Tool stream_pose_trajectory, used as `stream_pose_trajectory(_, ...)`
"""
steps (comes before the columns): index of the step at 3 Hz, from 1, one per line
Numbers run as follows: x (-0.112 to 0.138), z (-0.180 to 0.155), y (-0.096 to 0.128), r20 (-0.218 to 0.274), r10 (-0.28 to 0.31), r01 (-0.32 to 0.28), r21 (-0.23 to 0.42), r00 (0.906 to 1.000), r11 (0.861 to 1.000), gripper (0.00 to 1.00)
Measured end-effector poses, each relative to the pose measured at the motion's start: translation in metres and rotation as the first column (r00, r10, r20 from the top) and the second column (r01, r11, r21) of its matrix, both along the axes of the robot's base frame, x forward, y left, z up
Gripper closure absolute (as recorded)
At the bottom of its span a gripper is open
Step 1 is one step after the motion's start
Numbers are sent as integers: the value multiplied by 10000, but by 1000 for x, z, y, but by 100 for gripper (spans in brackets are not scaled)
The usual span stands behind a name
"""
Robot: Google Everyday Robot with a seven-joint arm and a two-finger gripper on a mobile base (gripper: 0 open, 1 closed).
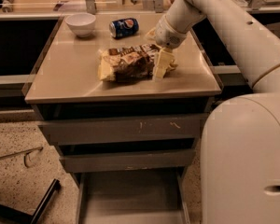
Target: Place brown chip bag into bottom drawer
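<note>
— Where is the crinkly dark-brown chip bag (128, 63) with the pale yellow ends?

— It lies flat on our smooth beige worktop (65, 80), about midway between the side edges and nearer the front edge than the back. Our cream-coloured claw (160, 68) is down at the bag's right end, touching it. The claw stands almost fully open, but we cannot tell whether it has any hold.

— What worries us?

— The film looks slick and puffy. If we pinch only a fold at that end, the bag may slip out on the lift, or hang long and swing. It could then catch the scratched fronts of the two upper grey drawers (121, 129) and miss the lowest grey metal drawer (130, 197). That drawer stands pulled out below the front edge, a shallow tray with a flat floor and thin rails.

— Anything else?

— The blue cylindrical soda can (124, 27) lies on its side near the back edge and could roll if we brush it. The round white bowl (81, 24) sits by the back left corner, well apart.
</note>
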State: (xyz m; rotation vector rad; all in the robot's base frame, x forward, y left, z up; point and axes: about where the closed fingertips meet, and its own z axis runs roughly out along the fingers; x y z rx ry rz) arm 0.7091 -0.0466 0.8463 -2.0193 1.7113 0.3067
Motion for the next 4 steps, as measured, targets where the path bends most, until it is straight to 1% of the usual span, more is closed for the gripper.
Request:
stream_pose_trajectory(1, 0, 0, 0, -4, 1, -1, 0, 10000, 10000, 18)
stream_pose_trajectory(3, 0, 0, 0, -4, 1, -1, 0, 10000, 10000, 65)
stream_pose_trajectory(4, -7, 6, 1, 45, -70, 69, 121, 10000, 9999, 88)
